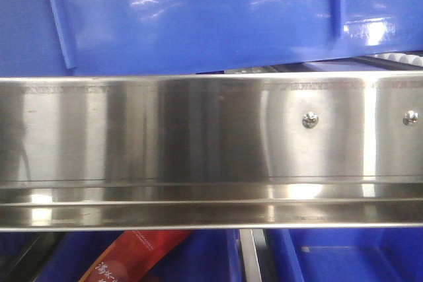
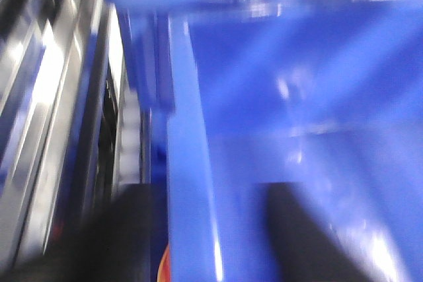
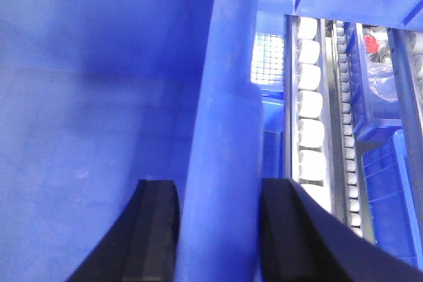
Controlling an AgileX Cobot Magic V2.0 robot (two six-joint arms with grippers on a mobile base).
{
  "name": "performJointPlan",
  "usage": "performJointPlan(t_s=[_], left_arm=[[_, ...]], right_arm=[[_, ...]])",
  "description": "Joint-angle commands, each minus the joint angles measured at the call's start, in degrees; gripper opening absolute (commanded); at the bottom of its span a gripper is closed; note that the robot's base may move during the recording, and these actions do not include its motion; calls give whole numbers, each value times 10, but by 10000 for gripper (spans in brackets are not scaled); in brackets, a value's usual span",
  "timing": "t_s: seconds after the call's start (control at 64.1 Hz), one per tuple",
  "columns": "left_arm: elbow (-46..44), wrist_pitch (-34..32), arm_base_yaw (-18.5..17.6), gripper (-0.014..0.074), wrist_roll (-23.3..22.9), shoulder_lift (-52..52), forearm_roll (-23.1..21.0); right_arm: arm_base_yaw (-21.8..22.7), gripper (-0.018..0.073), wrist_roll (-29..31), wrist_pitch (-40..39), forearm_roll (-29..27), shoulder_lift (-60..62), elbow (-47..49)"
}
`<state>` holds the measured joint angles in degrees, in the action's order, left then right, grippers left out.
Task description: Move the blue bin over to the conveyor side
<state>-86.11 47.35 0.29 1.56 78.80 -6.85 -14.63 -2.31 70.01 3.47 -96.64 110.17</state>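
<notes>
The blue bin (image 1: 198, 18) fills the top of the front view, its glossy ribbed wall sitting slightly tilted just above the steel rail. In the left wrist view, which is blurred, my left gripper (image 2: 211, 239) straddles the bin's thick rim (image 2: 192, 183), one dark finger outside and one inside. In the right wrist view my right gripper (image 3: 221, 229) is shut on the opposite rim (image 3: 221, 130), with both black pads against it. The conveyor belt is out of view.
A stainless-steel rack rail (image 1: 211, 150) with two screws runs across the front view. Below it are other blue bins (image 1: 344, 255), one showing a red packet (image 1: 129, 259). White rollers (image 3: 309, 97) and more blue bins (image 3: 386, 163) lie right of the right gripper.
</notes>
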Motion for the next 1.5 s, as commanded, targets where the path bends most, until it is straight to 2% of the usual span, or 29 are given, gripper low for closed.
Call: performJointPlan(t_s=[0.0,0.234,0.312,0.468,0.702,0.968,1.233,1.483], left_arm=[[-5,-7,1,431,-7,7,-9],[-5,13,0,435,-16,35,-45],[-5,9,0,435,-16,42,-45],[-5,18,0,435,-48,53,-29],[-7,30,0,433,-48,70,-25],[-29,60,0,382,-48,95,-29],[-34,81,1,382,-48,98,-21],[-85,128,1,382,-48,124,-18]], right_arm=[[1,-87,2,0,5,1,-2],[1,-88,2,0,5,1,-2],[1,-88,2,0,5,1,-2],[1,-88,2,0,5,1,-2],[1,-88,2,0,-1,1,-2],[1,-88,2,0,-5,1,-2],[1,-88,2,0,-7,1,-4],[1,-88,2,0,-8,1,-4]])
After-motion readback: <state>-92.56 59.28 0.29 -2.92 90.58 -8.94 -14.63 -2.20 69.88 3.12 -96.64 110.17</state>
